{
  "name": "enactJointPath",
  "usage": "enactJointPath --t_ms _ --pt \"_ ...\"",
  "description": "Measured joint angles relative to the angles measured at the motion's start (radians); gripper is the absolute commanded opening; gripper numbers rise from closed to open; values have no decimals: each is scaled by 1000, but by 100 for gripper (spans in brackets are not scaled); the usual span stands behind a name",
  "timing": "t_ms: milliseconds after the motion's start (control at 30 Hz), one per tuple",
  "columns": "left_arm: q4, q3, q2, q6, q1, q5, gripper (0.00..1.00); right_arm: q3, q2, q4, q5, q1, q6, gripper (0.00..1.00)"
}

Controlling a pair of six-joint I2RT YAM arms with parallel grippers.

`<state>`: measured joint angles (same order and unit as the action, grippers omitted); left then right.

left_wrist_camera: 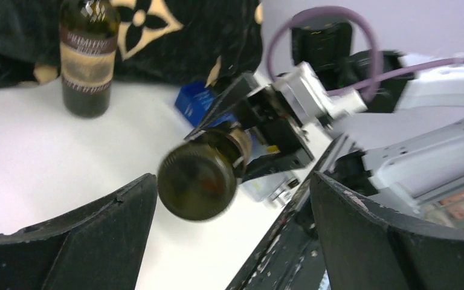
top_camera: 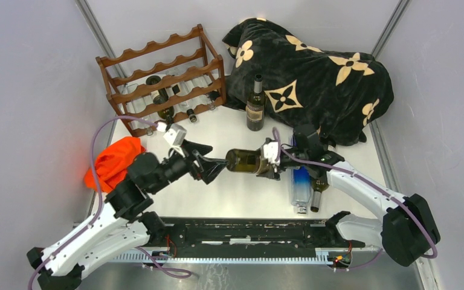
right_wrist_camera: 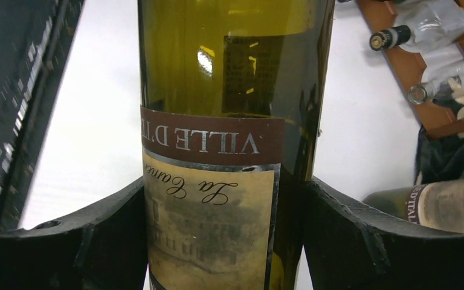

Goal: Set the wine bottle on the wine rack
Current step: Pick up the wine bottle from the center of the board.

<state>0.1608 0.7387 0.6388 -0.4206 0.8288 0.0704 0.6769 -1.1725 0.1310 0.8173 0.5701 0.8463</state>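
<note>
The dark red-brown wine rack [top_camera: 157,78] stands at the far left with several bottles lying in its lower tiers; a corner of it shows in the right wrist view [right_wrist_camera: 438,90]. My right gripper [top_camera: 270,160] [right_wrist_camera: 225,205] is shut on the label of a green wine bottle [top_camera: 243,161] [right_wrist_camera: 229,90] and holds it tilted neck-down above the table, base pointing left. My left gripper [top_camera: 214,166] [left_wrist_camera: 232,181] is open, facing the bottle's round base [left_wrist_camera: 198,181]. The base sits near the left finger [left_wrist_camera: 96,232], apart from both fingers.
A second wine bottle [top_camera: 255,104] [left_wrist_camera: 87,60] stands upright in front of a black flower-patterned blanket [top_camera: 314,78]. An orange cloth [top_camera: 115,160] lies at the left. A clear blue-labelled bottle [top_camera: 300,187] and a dark bottle [top_camera: 318,194] lie under the right arm.
</note>
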Motion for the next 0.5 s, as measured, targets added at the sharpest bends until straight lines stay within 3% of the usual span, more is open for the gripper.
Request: enactJointPath --t_ms 233,500 --pt "-172 -93 -106 -59 0 65 100 -23 20 -291 159 -127 -500 0" --pt "-450 -285 62 -155 2 180 99 -180 54 -766 174 -248 -1108 0"
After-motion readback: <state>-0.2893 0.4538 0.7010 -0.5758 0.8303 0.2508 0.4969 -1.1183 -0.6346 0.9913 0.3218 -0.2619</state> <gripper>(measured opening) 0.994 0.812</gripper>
